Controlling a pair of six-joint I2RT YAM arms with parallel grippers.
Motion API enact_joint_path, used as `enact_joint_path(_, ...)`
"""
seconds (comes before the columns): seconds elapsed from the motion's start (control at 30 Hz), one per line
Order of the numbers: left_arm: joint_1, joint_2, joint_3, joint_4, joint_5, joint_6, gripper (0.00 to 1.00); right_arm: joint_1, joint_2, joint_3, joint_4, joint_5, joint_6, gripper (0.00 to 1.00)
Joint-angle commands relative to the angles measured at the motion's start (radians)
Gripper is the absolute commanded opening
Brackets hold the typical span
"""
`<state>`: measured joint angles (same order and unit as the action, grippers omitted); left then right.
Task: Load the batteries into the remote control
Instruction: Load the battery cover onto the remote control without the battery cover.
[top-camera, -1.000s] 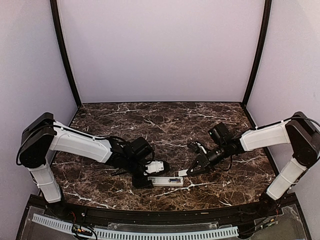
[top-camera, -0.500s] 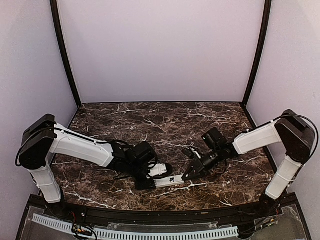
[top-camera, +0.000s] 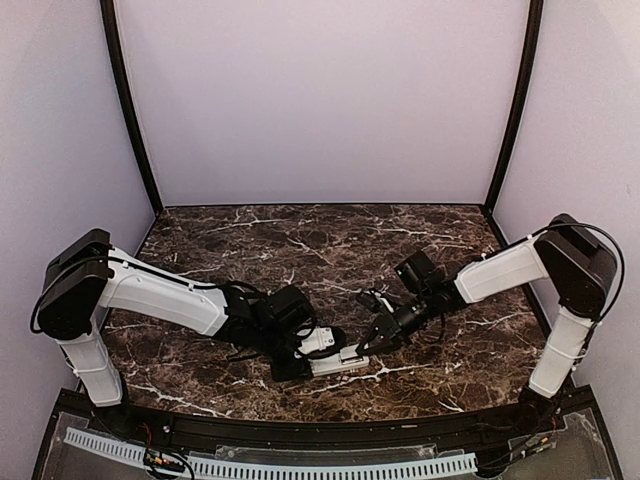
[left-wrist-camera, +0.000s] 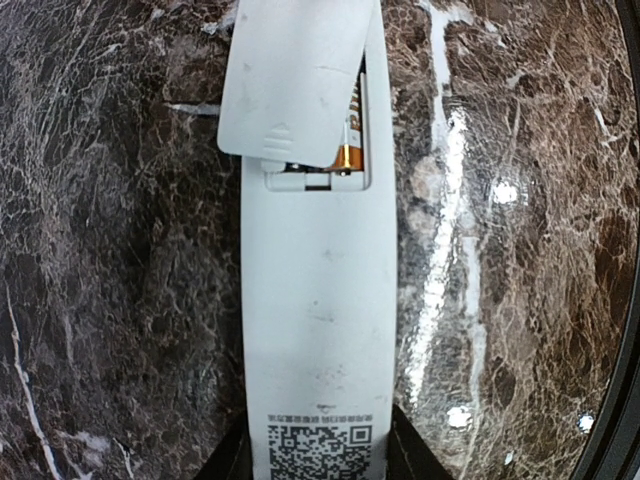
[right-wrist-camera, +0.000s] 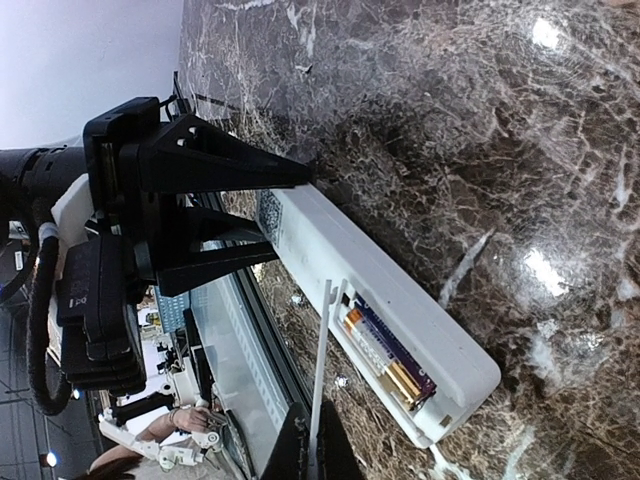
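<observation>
The remote control (left-wrist-camera: 315, 330) lies back-up on the marble, a QR label at its near end. My left gripper (left-wrist-camera: 318, 455) is shut on that end, one finger on each long side. Its battery bay is open, with purple and gold batteries (right-wrist-camera: 385, 360) lying inside; a gold end shows in the left wrist view (left-wrist-camera: 350, 155). My right gripper (right-wrist-camera: 312, 450) is shut on the flat white battery cover (right-wrist-camera: 322, 370), held tilted over the bay. In the left wrist view the cover (left-wrist-camera: 290, 80) leans over most of the bay. From above, the remote (top-camera: 340, 362) lies between the left gripper (top-camera: 300, 355) and the right gripper (top-camera: 366, 345).
The dark marble table (top-camera: 300, 240) has pale walls behind and at both sides. A black rail (top-camera: 300, 430) runs along the near edge, close to the remote. Both arms meet low at the front centre.
My right gripper has moved left with the cover, from beside the remote's right end to the battery bay. My left gripper and the remote have shifted slightly right.
</observation>
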<state>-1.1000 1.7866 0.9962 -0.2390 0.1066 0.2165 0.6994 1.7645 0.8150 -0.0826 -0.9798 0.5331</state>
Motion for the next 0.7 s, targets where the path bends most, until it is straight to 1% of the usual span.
enact_joint_path(0.0,-0.012,0.033,-0.007,-0.028,0.005,-0.016,0.25,0.005,0.027,0.022,-0.042,-0.029,-0.051,0.00)
enact_joint_path(0.17,-0.012,0.035,-0.006,-0.028,0.001,-0.013,0.25,0.005,0.054,0.030,-0.053,-0.057,-0.064,0.00)
enact_joint_path(0.47,-0.012,0.039,-0.004,-0.031,0.002,-0.013,0.25,0.005,0.088,0.043,-0.058,-0.059,-0.059,0.00)
enact_joint_path(0.6,-0.012,0.040,-0.002,-0.032,0.001,-0.013,0.29,0.005,0.102,0.049,-0.073,-0.053,-0.062,0.00)
enact_joint_path(0.67,-0.012,0.039,-0.003,-0.032,0.001,-0.014,0.34,0.005,0.106,0.048,-0.076,-0.051,-0.062,0.00)
